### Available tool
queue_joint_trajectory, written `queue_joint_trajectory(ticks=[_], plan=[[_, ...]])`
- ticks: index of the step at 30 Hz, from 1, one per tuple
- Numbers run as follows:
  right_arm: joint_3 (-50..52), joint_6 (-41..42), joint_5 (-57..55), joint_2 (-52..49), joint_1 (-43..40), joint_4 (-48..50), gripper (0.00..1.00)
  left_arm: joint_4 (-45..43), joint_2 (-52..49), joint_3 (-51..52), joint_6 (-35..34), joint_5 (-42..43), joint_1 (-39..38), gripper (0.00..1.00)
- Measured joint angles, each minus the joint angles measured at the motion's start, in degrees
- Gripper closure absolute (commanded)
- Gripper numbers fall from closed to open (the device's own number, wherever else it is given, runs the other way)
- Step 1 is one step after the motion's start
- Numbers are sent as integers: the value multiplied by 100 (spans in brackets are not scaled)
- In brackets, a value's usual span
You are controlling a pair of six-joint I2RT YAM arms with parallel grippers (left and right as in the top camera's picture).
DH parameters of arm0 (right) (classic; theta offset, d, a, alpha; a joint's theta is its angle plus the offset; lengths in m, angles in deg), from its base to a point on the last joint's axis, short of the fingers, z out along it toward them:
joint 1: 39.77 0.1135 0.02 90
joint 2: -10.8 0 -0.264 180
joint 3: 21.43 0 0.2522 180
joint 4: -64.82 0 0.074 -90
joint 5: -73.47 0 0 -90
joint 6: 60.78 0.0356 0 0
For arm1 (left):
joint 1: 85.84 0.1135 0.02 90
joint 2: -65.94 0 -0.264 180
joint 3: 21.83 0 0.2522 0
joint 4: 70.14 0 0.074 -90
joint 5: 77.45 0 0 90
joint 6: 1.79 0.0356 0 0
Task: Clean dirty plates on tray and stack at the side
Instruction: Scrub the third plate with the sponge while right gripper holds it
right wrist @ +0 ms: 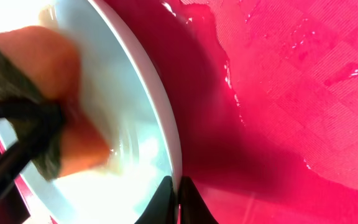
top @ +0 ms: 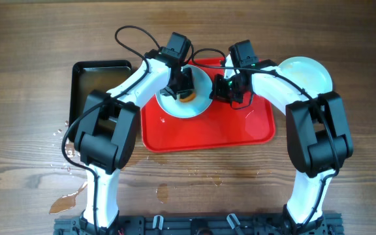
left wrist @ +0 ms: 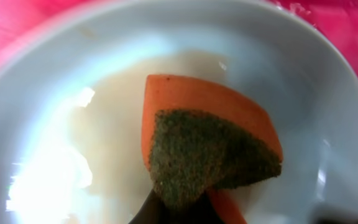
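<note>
The left gripper (top: 184, 90) pinches an orange-green sponge (left wrist: 210, 146) against the plate (top: 178, 109) on the red tray (top: 207, 134). The right gripper (right wrist: 177, 184), nearly closed, seems to nip that plate's rim. Bare tray lies rightward; a second plate (top: 307, 72) sits off its corner.

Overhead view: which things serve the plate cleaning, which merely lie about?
Job: flat red plastic tray; pale blue round plate on it; orange sponge, green scouring side; second such plate beside it.
Lying about: black rectangular tray; brown puddle.
</note>
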Motion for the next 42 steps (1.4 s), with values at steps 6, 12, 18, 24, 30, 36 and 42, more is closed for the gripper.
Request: queue_joint_trajectory(ticks=[6, 12, 18, 24, 30, 36, 42], plan=[[0, -2, 20, 0, 4, 11, 96, 566, 28, -48, -87, -1576, -37, 96], [0, -4, 162, 0, 46, 13, 96, 1292, 26, -46, -9, -2159, -52, 96], [0, -11, 81, 0, -55, -4, 96, 1412, 85, -52, 857, -468, 153, 96], [0, -24, 83, 0, -63, -9, 96, 619, 0, 0, 1038, 2192, -33, 96], [0, -22, 83, 0, -63, -13, 96, -120, -11, 26, 730, 2315, -153, 96], [0, -22, 81, 0, -63, -13, 96, -640, -11, 31, 535, 1266, -149, 96], [0, -22, 87, 0, -46, -7, 96, -33, -9, -28, 446, -343, -166, 96]])
